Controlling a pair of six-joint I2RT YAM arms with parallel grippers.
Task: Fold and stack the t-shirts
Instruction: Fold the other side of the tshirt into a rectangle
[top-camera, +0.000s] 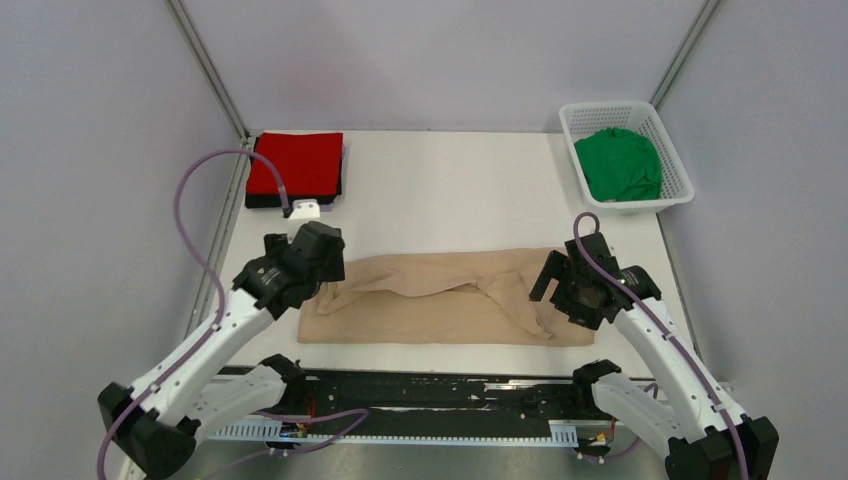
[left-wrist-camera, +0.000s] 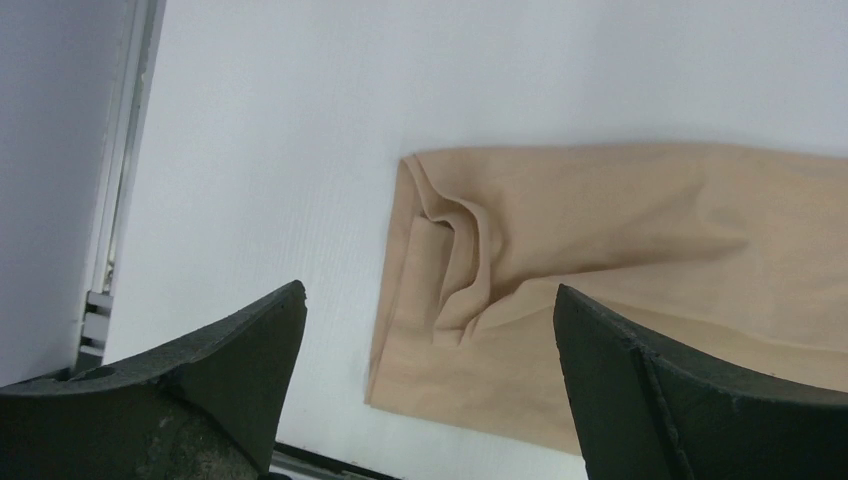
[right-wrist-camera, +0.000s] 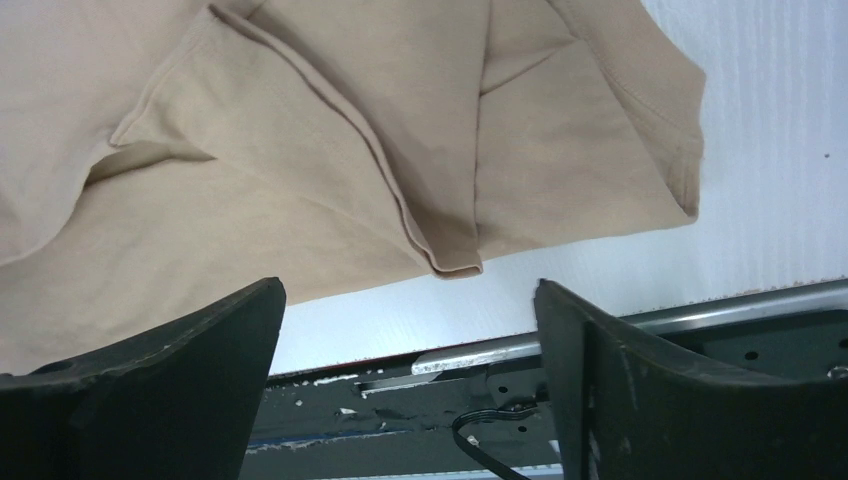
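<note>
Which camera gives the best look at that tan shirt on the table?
The top external view: it shows the whole tan shirt, spread wide and loosely folded. The left wrist view shows only its rumpled left end; the right wrist view shows only its layered right end.

place: robot lab cell | cues: plain panel walls (top-camera: 450, 60), white table (top-camera: 450, 190)

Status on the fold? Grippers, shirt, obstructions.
Left gripper open, right gripper open, nothing held. Beige shirt on table, partly folded, rumpled. No obstruction seen near it.
</note>
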